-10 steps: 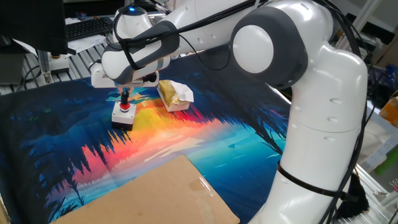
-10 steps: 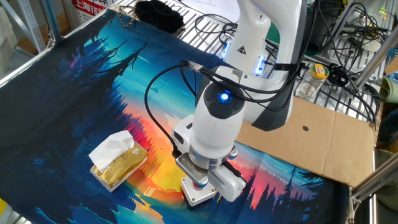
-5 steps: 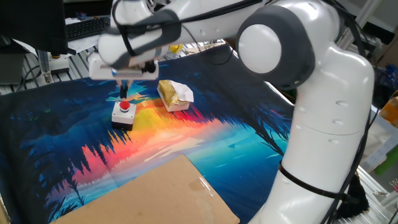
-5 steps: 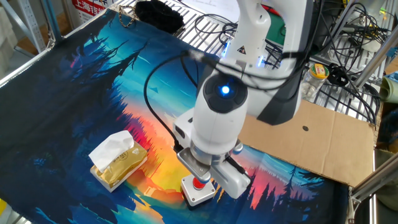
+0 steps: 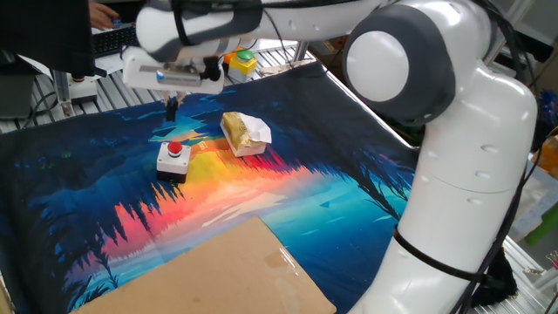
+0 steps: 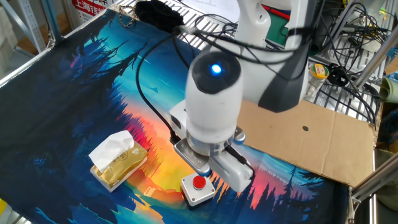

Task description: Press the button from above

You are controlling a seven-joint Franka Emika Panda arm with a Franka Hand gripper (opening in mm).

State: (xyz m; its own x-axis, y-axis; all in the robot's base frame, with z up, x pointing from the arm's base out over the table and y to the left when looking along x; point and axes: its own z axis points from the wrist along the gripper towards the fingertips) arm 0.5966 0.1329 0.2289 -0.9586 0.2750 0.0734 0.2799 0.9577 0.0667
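Observation:
The button (image 5: 174,158), a small red cap on a low square silver-grey base, sits on the colourful mat, left of centre. It also shows in the other fixed view (image 6: 198,187), near the front edge. My gripper (image 5: 171,109) hangs well above the button, clear of it, a little to its far side. Its dark fingertips show as one thin tip pressed together, holding nothing. In the other fixed view the arm's white wrist (image 6: 211,106) hides the fingers.
A yellow block with white paper (image 5: 242,133) lies just right of the button; it also shows in the other fixed view (image 6: 118,160). A cardboard sheet (image 5: 218,270) covers the mat's near edge. A keyboard (image 5: 122,37) and cables lie beyond the mat.
The gripper has risen straight up off the button, from touching the red cap to well above it. The button and the block have not moved.

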